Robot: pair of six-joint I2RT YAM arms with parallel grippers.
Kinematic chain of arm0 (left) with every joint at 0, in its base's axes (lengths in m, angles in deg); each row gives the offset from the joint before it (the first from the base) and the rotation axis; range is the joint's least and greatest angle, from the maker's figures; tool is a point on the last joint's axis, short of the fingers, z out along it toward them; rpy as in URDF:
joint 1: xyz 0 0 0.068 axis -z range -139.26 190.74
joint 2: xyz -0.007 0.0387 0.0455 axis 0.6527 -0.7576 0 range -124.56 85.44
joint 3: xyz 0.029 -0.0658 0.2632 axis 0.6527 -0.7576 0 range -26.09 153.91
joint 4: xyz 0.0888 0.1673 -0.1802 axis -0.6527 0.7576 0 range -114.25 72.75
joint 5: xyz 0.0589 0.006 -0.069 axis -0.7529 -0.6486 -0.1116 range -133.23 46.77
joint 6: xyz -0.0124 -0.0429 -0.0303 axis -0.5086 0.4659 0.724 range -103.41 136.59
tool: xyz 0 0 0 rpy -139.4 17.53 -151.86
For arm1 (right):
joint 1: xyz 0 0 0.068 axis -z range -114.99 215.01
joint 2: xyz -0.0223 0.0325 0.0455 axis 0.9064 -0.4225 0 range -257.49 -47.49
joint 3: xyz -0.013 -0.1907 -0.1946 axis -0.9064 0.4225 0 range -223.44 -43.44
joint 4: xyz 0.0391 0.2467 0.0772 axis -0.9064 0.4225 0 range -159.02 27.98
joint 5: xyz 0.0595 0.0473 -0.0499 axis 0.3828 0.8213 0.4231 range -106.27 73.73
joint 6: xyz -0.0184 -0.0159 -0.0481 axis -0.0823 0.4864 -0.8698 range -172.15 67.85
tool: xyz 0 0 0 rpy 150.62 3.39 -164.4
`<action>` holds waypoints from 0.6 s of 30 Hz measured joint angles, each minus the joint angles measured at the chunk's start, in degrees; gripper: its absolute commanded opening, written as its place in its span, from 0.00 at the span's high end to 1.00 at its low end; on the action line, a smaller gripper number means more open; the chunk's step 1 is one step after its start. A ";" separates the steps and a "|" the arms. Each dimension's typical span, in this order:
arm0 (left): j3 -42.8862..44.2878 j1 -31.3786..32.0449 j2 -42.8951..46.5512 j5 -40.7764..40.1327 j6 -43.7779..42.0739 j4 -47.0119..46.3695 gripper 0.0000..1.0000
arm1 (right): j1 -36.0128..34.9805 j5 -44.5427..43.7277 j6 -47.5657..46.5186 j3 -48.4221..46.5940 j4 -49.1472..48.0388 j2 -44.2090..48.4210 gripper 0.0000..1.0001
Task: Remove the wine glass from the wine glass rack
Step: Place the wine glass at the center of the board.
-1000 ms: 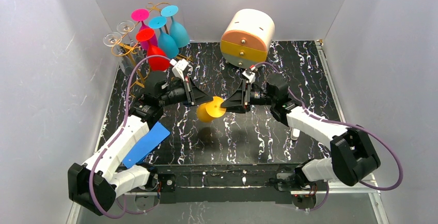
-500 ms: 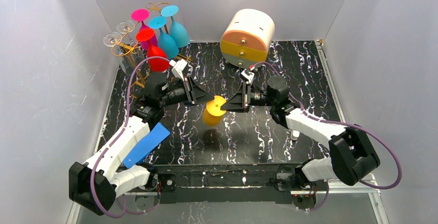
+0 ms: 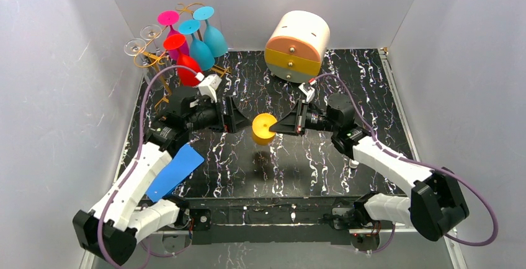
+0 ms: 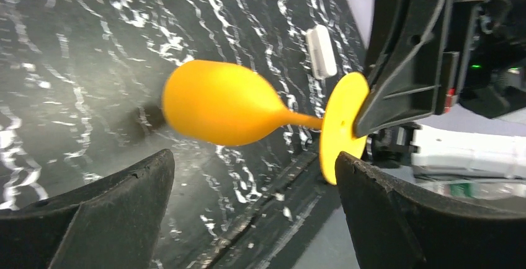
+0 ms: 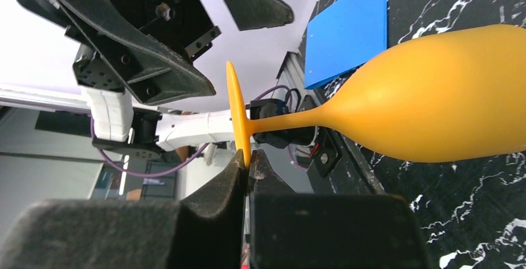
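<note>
The yellow-orange plastic wine glass (image 3: pixel 263 128) is already off the tall gold wire wine glass rack (image 3: pixel 151 56). It hangs upside down in the air above the black marbled table (image 3: pixel 347 77), well to the right of the rack and nearer to the arm bases.

The right gripper (image 5: pixel 248 160) is closed on the thin rim of the glass's foot. The left gripper (image 3: pixel 239 118), between the rack and the glass, has its jaws wide apart and holds nothing.

I judge this as a handover that is just finishing. The next move probably calls for the left arm to back away. The right arm then has to turn the glass upright and set it down gently, because the pinch on the rim looks weak.

Count:
- Seven wine glasses: the yellow-orange one, and six hanging on the rack.
- The six on the rack: one pink (image 3: pixel 167 18), one red (image 3: pixel 186 69), two blue (image 3: pixel 201 52), two clear (image 3: pixel 132 47).
- One rack.
- Two grippers.
</note>
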 measured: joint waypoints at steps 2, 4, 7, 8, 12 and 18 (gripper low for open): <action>0.15 0.00 2.58 -3.91 -2.80 2.69 0.02 | 0.00 -1.70 -1.68 0.07 2.19 1.66 0.99; 0.13 0.00 5.11 -7.43 -4.20 4.24 0.02 | 0.00 -3.61 -3.23 0.17 4.22 3.15 0.99; 0.04 0.00 9.29 -12.81 -5.90 4.83 0.02 | 0.00 -7.13 -5.46 0.26 8.04 5.35 0.99; 0.04 0.00 10.21 -14.19 -6.27 4.90 0.02 | 0.00 -8.20 -6.05 0.26 9.25 5.95 0.99; 0.00 0.00 12.37 -20.15 -5.64 5.84 0.02 | 0.00 -11.78 -7.96 0.26 13.05 7.28 0.99; -2.10 0.00 12.13 -16.00 -6.29 4.87 0.02 | 0.00 -16.70 -8.04 0.39 15.65 9.31 0.99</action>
